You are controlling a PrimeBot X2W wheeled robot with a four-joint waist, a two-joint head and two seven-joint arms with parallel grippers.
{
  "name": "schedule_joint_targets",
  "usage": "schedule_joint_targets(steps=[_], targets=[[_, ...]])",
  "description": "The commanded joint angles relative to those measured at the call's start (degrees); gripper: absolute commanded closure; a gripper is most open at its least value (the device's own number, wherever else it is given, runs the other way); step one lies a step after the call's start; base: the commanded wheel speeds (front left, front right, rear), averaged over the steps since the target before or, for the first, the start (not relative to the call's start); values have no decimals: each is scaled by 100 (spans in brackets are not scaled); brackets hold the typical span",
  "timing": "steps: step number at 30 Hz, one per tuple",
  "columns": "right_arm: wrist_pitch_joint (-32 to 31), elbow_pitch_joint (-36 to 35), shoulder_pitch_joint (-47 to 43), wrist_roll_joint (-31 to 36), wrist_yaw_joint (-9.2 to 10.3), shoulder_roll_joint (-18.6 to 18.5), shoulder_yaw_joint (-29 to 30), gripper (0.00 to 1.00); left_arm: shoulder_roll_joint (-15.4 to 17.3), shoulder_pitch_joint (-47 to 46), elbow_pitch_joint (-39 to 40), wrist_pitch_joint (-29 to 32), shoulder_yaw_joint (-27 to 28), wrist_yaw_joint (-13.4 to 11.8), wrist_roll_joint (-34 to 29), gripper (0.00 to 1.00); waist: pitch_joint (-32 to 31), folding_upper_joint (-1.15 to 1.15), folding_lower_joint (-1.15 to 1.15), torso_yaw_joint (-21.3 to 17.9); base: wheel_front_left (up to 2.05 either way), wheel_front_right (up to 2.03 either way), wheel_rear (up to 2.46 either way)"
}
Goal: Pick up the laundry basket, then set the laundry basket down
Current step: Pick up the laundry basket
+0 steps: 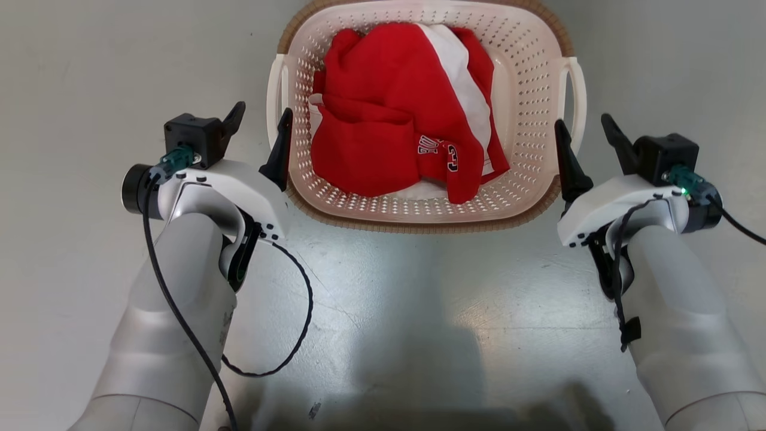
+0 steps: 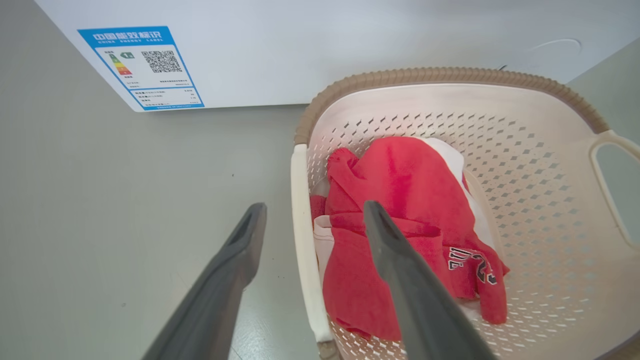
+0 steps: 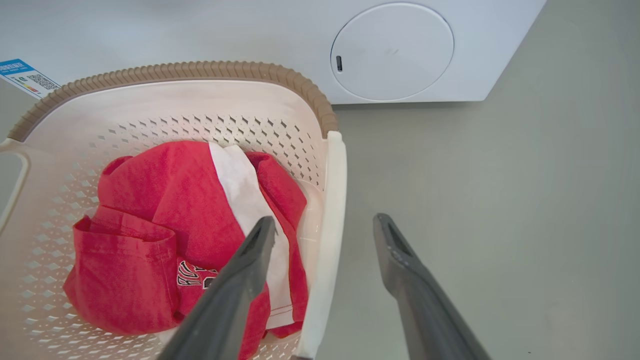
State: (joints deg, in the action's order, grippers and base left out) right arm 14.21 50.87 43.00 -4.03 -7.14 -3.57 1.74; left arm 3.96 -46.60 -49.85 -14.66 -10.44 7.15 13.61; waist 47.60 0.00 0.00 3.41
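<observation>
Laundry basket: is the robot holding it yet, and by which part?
Nothing is held yet. The left end effector and right end effector stand open, each straddling a white side handle of the laundry basket, not closed on it.

A red garment [image 1: 383,114] with white lettering sits crumpled at upper centre; a white appliance [image 3: 200,30] — blue label [image 2: 141,67] at upper left — spans the wrist views' top.
</observation>
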Motion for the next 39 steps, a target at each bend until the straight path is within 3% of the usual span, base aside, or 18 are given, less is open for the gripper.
schedule_joint_targets(steps=[1, 23, 39], targets=[[79, -32, -85, 86, -35, 69, -122, 0, 193, -13, 28, -34, 62, 34, 43, 0, 59, 0, 0, 9, 0, 0, 0], [79, 145, 425, 321, -35, 69, -207, 0, 329, -655, -457, -34, -486, 34, -77, 0, 586, 0, 0, 28, 0, 0, 0], [79, 422, 753, 69, -35, 69, -520, 0, 322, -1209, -1375, -34, -897, 34, -90, 0, 692, 0, 0, -65, 0, 0, 0]])
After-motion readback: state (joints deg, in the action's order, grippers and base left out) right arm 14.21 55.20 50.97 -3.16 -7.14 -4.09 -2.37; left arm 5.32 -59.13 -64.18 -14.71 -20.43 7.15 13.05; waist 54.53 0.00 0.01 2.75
